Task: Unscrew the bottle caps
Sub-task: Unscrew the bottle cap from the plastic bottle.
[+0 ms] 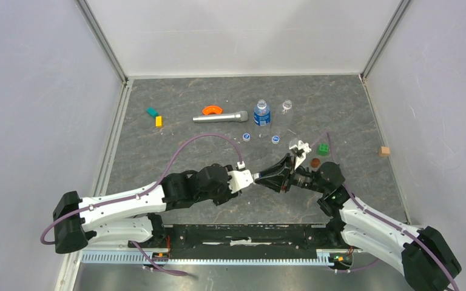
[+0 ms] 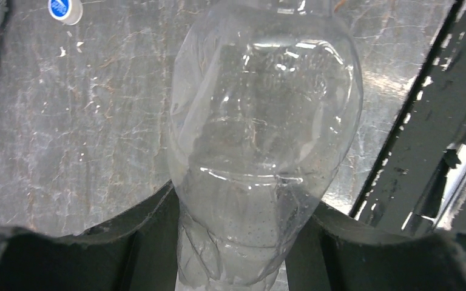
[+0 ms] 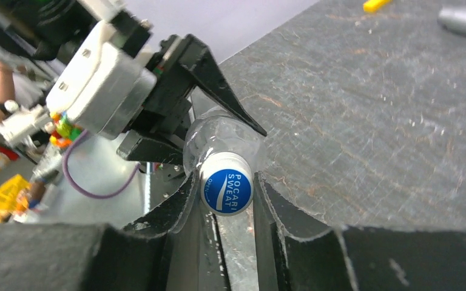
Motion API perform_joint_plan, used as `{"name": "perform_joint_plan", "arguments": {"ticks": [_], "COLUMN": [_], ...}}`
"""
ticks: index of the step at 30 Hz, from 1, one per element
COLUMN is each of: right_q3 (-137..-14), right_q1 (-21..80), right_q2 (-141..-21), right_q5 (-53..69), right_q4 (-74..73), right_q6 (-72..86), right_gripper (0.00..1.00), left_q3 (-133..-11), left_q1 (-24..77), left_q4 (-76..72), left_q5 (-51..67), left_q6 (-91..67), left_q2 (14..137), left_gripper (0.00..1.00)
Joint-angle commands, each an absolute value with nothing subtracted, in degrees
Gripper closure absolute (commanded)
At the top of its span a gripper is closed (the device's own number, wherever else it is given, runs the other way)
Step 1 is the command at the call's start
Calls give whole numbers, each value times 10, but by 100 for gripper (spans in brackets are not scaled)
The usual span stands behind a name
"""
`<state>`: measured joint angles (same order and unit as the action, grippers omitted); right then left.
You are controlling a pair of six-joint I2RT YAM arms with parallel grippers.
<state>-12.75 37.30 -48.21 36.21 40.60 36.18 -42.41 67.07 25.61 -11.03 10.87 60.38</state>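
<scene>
1. The left gripper [image 2: 239, 206] is closed on the body of a clear bottle [image 2: 261, 121], with one finger on each side. It holds the bottle sideways, neck pointing right toward the other arm.
2. The right gripper [image 3: 226, 185] is closed narrowly on that bottle's bottle cap [image 3: 226, 191]. Both fingers touch the white rim, and the blue top faces the right wrist camera.
3. The two grippers meet tip to tip over the near middle of the table [image 1: 188, 157], with the bottle bridging them.
4. Farther back, a loose cap [image 1: 246, 136] and a second loose cap [image 1: 275, 139] lie blue side up on the table, apart from each other, with the second to the right.
5. Beyond them a blue-labelled bottle [image 1: 262, 113] stands upright, and a second clear bottle [image 1: 287, 105] stands near it on the right. From above it is hard to tell whether either mouth is bare.
6. A silver cylinder [image 1: 220, 117] lies on its side left of the blue-labelled bottle. An orange curved piece [image 1: 211, 110] sits just beyond it.
</scene>
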Motion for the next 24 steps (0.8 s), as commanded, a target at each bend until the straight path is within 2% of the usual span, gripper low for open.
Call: {"name": "perform_joint_plan", "arguments": {"ticks": [1, 7, 11, 15, 24], "right_q3": [-122, -109, -126, -137, -137], "right_q1": [379, 379, 379, 379, 379], "right_q2": [-452, -420, -418, -420, -414], "right_q5": [493, 578, 611, 601, 581], "right_q4": [455, 371, 278, 262, 290], "right_q6": [183, -74, -198, -221, -169], "right_gripper": [93, 98, 97, 95, 94], "left_q3": [-428, -420, -419, -435, -471], "left_q1": [673, 672, 669, 668, 669], "left_q4": [204, 173, 178, 208, 254], "left_q5": [-46, 48, 95, 123, 101], "left_q6": [116, 109, 109, 106, 111], "left_q2": [596, 553, 524, 520, 578], "left_gripper": [74, 74, 74, 73, 71]}}
